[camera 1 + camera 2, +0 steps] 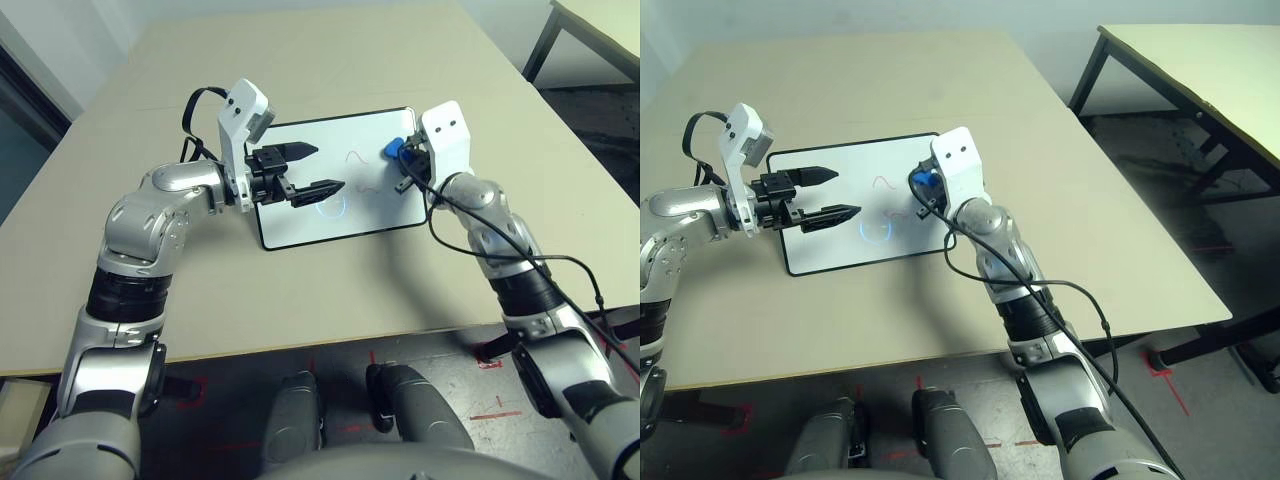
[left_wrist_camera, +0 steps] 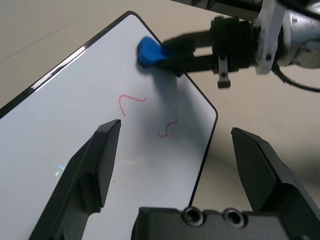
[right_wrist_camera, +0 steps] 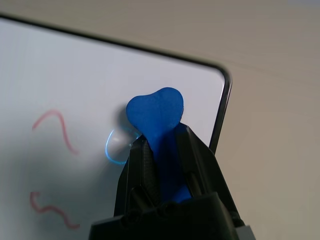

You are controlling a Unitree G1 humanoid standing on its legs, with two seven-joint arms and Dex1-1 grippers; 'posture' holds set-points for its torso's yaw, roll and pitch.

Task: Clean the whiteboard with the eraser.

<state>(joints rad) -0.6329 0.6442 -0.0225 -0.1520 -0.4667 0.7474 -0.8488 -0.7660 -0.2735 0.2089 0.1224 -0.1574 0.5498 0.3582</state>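
The whiteboard (image 1: 300, 222) lies flat on the table between my arms. It carries two red squiggles (image 2: 131, 100) and reflects a light-blue ring (image 1: 332, 206). My right gripper (image 3: 162, 145) is shut on the bright-blue eraser (image 3: 155, 112). The eraser's (image 1: 393, 150) end touches the board near its far right corner, beside the red marks. My left gripper (image 1: 330, 167) hangs open over the left-middle of the board, fingers pointing toward the right gripper and holding nothing. The eraser (image 2: 148, 52) also shows in the left wrist view, ahead of the open fingers.
The board rests on a beige table (image 1: 300, 60) with bare surface all around it. A second table (image 1: 1200, 70) with dark legs stands off to the right across a gap. A black cable (image 1: 1080, 300) loops from my right forearm.
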